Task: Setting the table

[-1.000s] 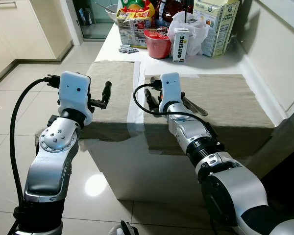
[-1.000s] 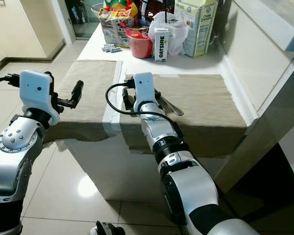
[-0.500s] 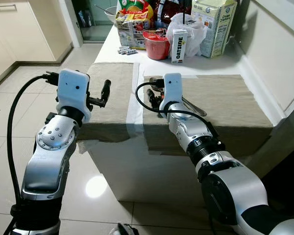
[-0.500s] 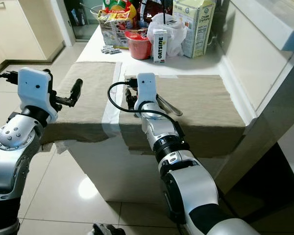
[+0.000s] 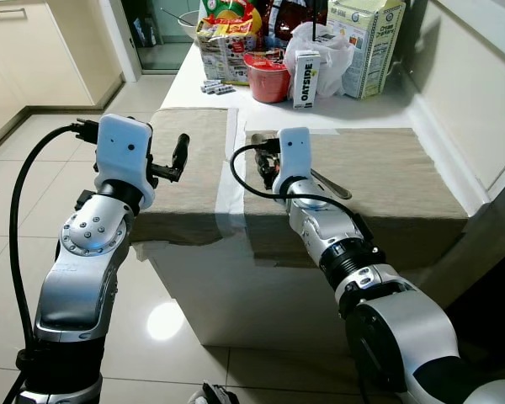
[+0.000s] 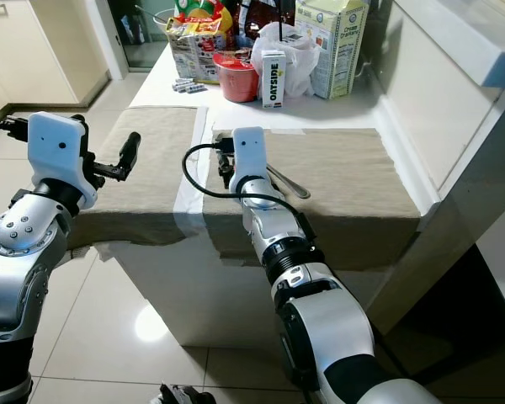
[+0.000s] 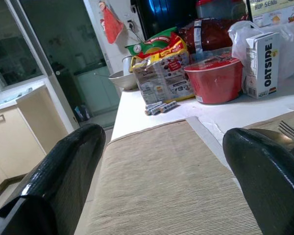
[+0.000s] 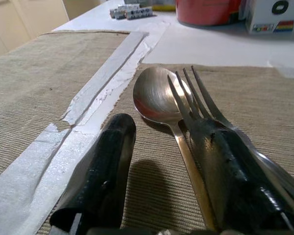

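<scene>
spoon [image 8: 159, 93] and fork [image 8: 196, 95] lie together on the right placemat [image 5: 387, 168] just ahead of my right gripper [image 8: 161, 161], fingers parted to straddle the spoon's handle; left gripper [image 7: 161, 181] hovers open, waiting.

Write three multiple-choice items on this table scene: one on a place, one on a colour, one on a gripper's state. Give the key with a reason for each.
1. Where does the silver metal spoon lie?
A. on the right beige woven placemat
B. in the bowl
C. on the floor

2. What colour is the round bowl beside the white Oatside carton?
A. blue
B. red
C. green

3. How is the left gripper?
A. shut on a fork
B. shut on a cup
C. open, holding nothing

Key: 1 A, the right wrist view shows the spoon flat on the mat beside the silver fork, right at the right gripper. 2 B, the bowl is plainly red. 3 C, the left wrist view shows its two black fingers far apart with just the left placemat between them.
</scene>
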Controlling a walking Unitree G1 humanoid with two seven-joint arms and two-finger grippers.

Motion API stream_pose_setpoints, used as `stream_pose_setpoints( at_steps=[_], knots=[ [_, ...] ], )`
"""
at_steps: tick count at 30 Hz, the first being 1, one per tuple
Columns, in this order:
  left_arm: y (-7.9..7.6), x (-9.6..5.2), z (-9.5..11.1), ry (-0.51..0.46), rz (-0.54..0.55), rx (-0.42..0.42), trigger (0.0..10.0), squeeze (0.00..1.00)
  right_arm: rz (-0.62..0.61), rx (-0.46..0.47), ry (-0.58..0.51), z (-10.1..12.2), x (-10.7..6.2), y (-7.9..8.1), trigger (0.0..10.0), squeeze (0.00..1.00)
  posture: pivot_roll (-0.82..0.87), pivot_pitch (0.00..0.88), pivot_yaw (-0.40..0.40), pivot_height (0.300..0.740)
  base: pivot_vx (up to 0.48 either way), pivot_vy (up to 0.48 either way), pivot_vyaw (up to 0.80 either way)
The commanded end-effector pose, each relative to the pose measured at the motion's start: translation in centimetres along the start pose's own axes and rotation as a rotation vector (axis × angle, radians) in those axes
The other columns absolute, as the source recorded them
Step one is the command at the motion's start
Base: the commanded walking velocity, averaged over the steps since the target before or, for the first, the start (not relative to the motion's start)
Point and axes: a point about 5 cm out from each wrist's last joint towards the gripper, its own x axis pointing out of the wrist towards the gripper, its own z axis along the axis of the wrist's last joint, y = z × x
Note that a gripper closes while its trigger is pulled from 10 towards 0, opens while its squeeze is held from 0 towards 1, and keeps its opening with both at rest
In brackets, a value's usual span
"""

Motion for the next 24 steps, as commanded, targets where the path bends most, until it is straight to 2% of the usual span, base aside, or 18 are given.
stream_pose_setpoints(
  at_steps=[1, 3, 5, 6, 7, 11, 16, 17, 18, 19, 20, 21, 24],
  knots=[
    [0.3, 0.1, 0.0, 0.009, 0.002, 0.007, 10.0, 0.0, 0.001, -0.032, 0.072, -2.3, -0.4, 0.2, 0.0, 0.0, 0.1, 0.033, 0.096, 0.74, 0.0, 0.0, 0.0],
    [0.3, 0.0, 0.0, 0.008, 0.003, 0.006, 10.0, 0.0, -0.013, -0.076, -0.026, -0.8, -0.3, 0.2, 0.0, 0.01, 0.1, 0.033, 0.096, 0.74, 0.0, 0.0, 0.0],
    [0.3, 0.0, 0.0, 0.008, 0.004, 0.006, 10.0, 0.0, -0.029, -0.126, -0.126, 0.7, -0.3, 0.2, 0.0, 0.08, 0.1, 0.033, 0.096, 0.74, 0.0, 0.0, 0.0],
    [0.3, 0.0, 0.0, 0.007, 0.004, 0.007, 10.0, 0.0, -0.033, -0.144, -0.15, 1.1, -0.4, 0.2, 0.0, 0.08, 0.1, 0.038, 0.094, 0.74, 0.0, 0.0, 0.0],
    [0.3, 0.0, 0.0, 0.007, 0.006, 0.006, 10.0, 0.0, -0.033, -0.169, -0.231, 2.2, -0.5, 0.3, 0.0, 0.23, 0.1, 0.038, 0.094, 0.74, 0.0, 0.0, 0.0],
    [0.2, 0.0, -0.1, 0.008, 0.006, 0.005, 10.0, 0.0, -0.03, -0.17, -0.278, 2.9, -0.6, 0.5, 0.0, 0.28, 0.1, 0.039, 0.092, 0.74, 0.0, 0.0, 0.0],
    [0.2, 0.0, -0.1, 0.007, 0.008, 0.004, 10.0, 0.0, -0.038, -0.17, -0.289, 2.9, -0.7, 0.4, 0.0, 0.26, 0.11, 0.038, 0.091, 0.74, 0.0, 0.0, 0.0],
    [0.2, 0.0, -0.1, 0.008, 0.01, 0.005, 10.0, 0.0, -0.031, -0.17, -0.284, 2.9, -0.6, 0.4, 0.0, 0.09, 0.11, 0.038, 0.091, 0.74, 0.0, 0.0, 0.0],
    [0.2, 0.1, -0.1, 0.008, 0.01, 0.005, 10.0, 0.0, -0.026, -0.171, -0.281, 2.9, -0.6, 0.5, 0.0, 0.09, 0.1, 0.038, 0.091, 0.74, 0.0, 0.0, 0.0],
    [0.3, 0.1, -0.1, 0.009, 0.011, 0.006, 10.0, 0.0, -0.035, -0.169, -0.259, 2.6, -0.5, 0.5, 0.0, 0.0, 0.1, 0.038, 0.091, 0.74, 0.0, 0.0, 0.0],
    [0.3, 0.1, -0.1, 0.009, 0.012, 0.006, 10.0, 0.0, -0.04, -0.174, -0.235, 2.3, -0.4, 0.5, 0.0, 0.0, 0.1, 0.038, 0.091, 0.74, 0.0, 0.0, 0.0],
    [0.3, 0.1, -0.1, 0.009, 0.013, 0.007, 10.0, 0.0, -0.043, -0.173, -0.211, 2.0, -0.4, 0.5, 5.1, 0.0, 0.1, 0.038, 0.092, 0.74, 0.0, 0.0, 0.0],
    [0.3, 0.1, -0.1, 0.009, 0.013, 0.007, 10.0, 0.0, -0.043, -0.173, -0.211, 2.0, -0.4, 0.5, 5.1, 0.0, 0.1, 0.038, 0.092, 0.74, 0.0, 0.0, 0.0]
  ],
)
